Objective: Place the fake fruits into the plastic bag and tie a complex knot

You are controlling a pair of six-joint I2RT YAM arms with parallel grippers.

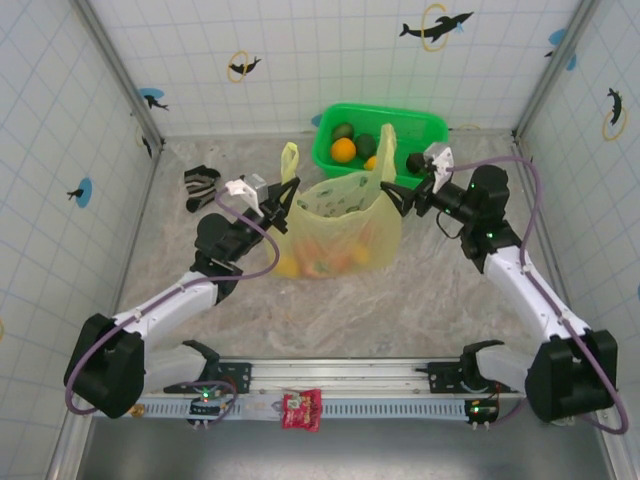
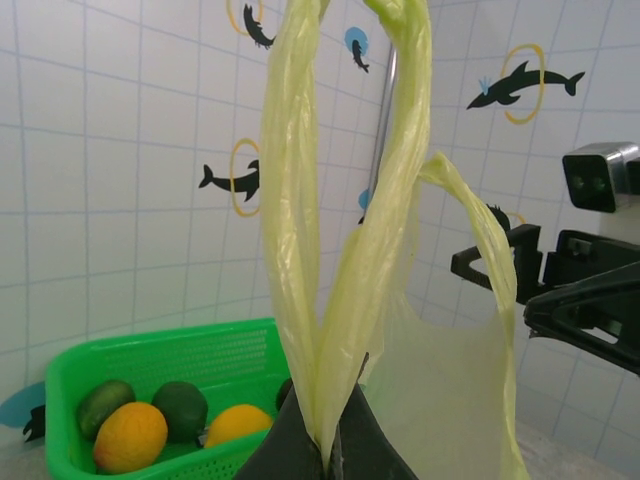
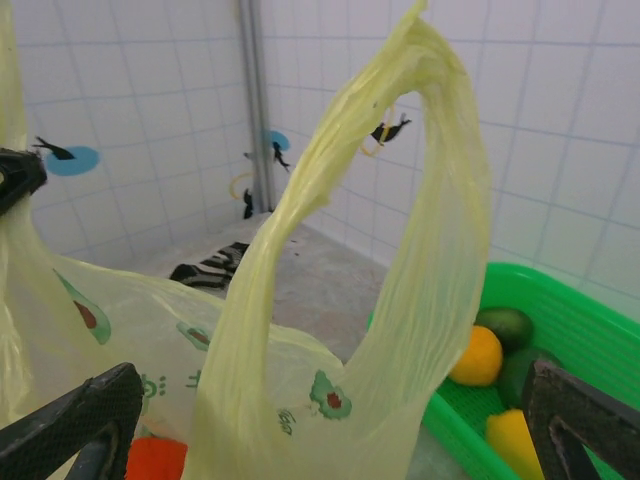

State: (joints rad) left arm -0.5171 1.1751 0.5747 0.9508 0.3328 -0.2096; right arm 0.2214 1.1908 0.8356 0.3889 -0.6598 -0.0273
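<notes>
Standing mid-table: the plastic bag (image 1: 340, 215), thin and pale yellow-green, printed with small avocado marks, its body slumped on the table (image 1: 420, 300) between the two arms.
Handles: two separate loops, each pulled upward; the left handle (image 2: 290, 250) is bunched into two twisted strands, and the right handle (image 3: 430, 200) forms a tall arch.
Fake fruits in bag: orange, red and yellow shapes (image 1: 322, 262) glow through the film at the bottom.
Fake fruits outside: an orange one (image 1: 343, 150), dark green ones and a yellow one lie in the green basket (image 1: 425, 125) just behind the bag.
Left gripper (image 1: 275, 205): clamped tight on the left handle, both strands pinched together between its fingers (image 2: 300, 450).
Right gripper (image 3: 330, 430): jaws spread wide, grasping nothing; the right handle rises between them, and whether either finger brushes the film cannot be told.
Hard to make out: the number of fruits inside the bag; they blur together behind the plastic.
Cut off: the left fingers run off the lower edge of the left wrist view.
Partly screened: a striped sock (image 1: 200, 183) lies left of the bag, seen behind the film from the right wrist.
</notes>
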